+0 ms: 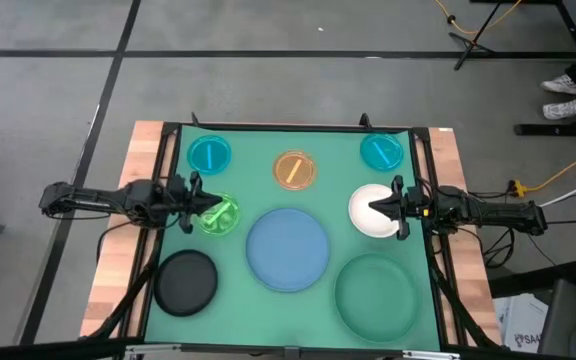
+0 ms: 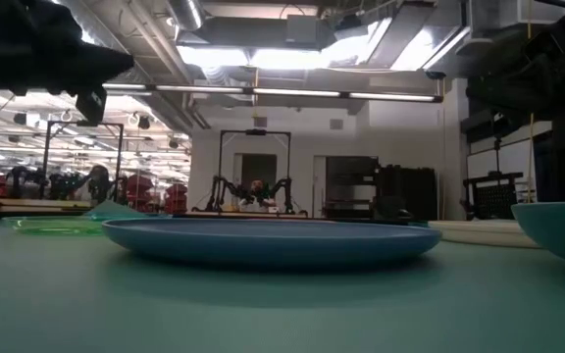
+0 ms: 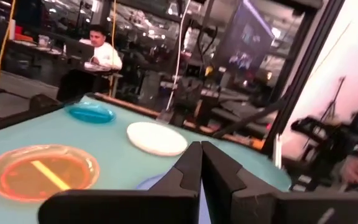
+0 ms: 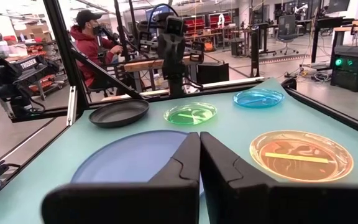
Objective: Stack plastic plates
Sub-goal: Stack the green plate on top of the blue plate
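Note:
Eight round plastic plates lie apart, flat on the green mat (image 1: 268, 140). Along the far side are a cyan plate (image 1: 209, 154), an orange one (image 1: 293, 169) and a second cyan one (image 1: 381, 152). Nearer lie the lime-green plate (image 1: 220, 218), the white plate (image 1: 366, 222), the large light-blue plate (image 1: 288, 248), the black plate (image 1: 187, 281) and the large dark-green plate (image 1: 376, 293). My left gripper (image 1: 205, 208) hovers shut above the lime-green plate, pointing toward the table's right. My right gripper (image 1: 373, 208) hovers shut above the white plate, pointing toward the table's left.
A dark frame (image 1: 298, 127) and wooden side strips (image 1: 118, 230) border the mat. Beyond the table, a seated person (image 3: 101, 53) shows in the left wrist view and another (image 4: 95, 37) in the right wrist view. Cables (image 1: 558, 180) run over the floor at the right.

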Controlling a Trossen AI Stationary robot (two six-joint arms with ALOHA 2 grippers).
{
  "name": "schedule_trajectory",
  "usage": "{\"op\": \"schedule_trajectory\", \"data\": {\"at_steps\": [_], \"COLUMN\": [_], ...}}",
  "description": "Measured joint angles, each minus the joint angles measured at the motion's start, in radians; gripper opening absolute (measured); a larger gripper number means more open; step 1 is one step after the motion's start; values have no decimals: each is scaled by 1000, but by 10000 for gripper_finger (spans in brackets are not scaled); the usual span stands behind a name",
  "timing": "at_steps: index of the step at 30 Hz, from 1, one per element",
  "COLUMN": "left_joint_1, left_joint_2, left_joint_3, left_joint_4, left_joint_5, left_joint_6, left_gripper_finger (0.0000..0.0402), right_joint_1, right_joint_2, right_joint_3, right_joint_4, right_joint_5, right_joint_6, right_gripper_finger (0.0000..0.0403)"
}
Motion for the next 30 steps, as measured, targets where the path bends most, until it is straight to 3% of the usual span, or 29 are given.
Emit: {"op": "schedule_trajectory", "data": {"at_steps": [6,12,30], "left_joint_1": [-1,-2,-87], "left_joint_2": [9,104,782], "left_joint_3": [0,39,435], "left_joint_4": [65,142,196], "left_joint_5": [-11,-18,-33], "left_joint_6": [-37,-55,128], "left_gripper_finger": [4,1,0], "right_joint_1": [0,0,0], "right_joint_2": [0,0,0], "right_joint_3": [-1,-1,-1], "right_joint_4": [6,11,46], "right_joint_5": [1,10,8], "right_joint_6": [0,-1,4], "right_gripper_finger": [1,1,1]}}
